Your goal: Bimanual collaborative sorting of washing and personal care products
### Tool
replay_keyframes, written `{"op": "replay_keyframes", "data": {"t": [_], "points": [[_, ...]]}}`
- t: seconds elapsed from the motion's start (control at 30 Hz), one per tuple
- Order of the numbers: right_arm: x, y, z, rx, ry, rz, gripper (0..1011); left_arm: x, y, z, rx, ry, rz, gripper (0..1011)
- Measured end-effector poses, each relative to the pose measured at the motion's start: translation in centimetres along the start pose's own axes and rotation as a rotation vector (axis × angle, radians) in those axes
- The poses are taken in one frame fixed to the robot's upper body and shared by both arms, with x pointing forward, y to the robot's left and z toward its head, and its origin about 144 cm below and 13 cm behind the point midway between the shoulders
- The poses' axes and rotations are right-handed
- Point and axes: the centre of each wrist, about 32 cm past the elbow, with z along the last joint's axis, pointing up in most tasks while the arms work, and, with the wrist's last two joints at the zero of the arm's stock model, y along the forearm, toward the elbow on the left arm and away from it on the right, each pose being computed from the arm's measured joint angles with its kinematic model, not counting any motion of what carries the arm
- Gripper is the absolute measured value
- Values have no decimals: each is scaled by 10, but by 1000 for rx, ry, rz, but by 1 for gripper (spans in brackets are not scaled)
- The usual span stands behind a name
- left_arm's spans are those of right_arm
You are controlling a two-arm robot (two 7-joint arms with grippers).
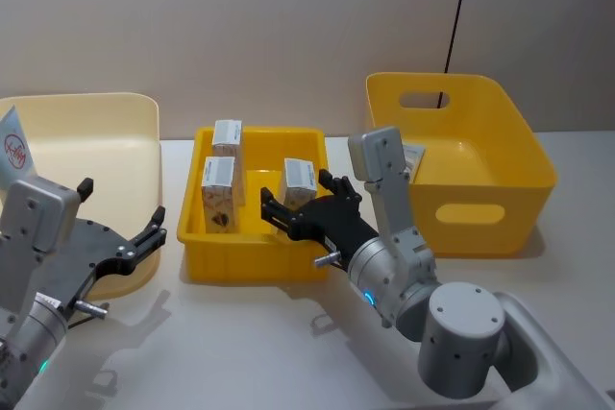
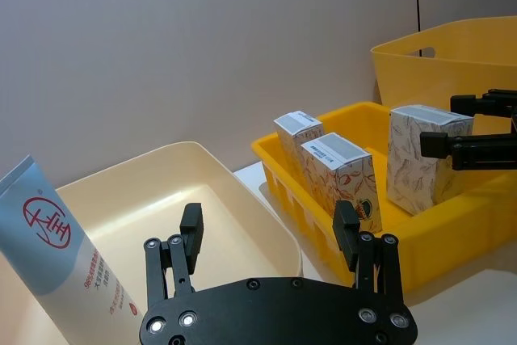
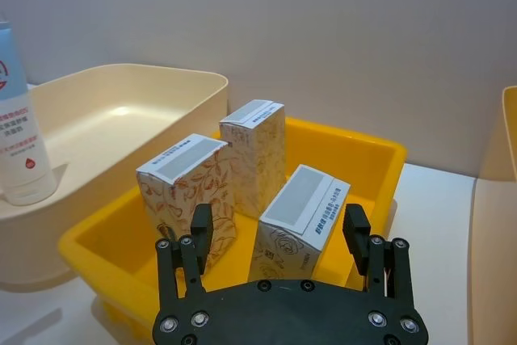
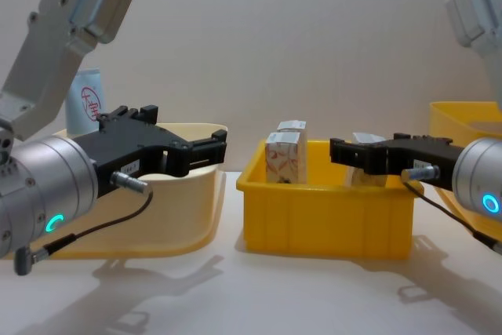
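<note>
Yellow tray (image 1: 250, 266) holds three cartons (image 1: 219, 194), cream bin (image 1: 144, 132) one tube (image 2: 56, 232); left gripper (image 2: 268, 216) and right gripper (image 3: 278, 220) spread.

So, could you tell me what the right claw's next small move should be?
Probably ease the right claw forward around the nearest carton before closing: it is open, lined up with that carton in the yellow tray, not gripping it. The left claw hovers open by the cream bin.
</note>
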Motion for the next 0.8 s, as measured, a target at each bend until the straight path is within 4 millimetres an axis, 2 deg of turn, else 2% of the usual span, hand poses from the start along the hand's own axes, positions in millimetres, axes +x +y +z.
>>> {"op": "replay_keyframes", "data": {"t": [0.8], "points": [[-2,16,-2,-32,29,-84,1001,0,0,0,0,0,0,1003]]}}
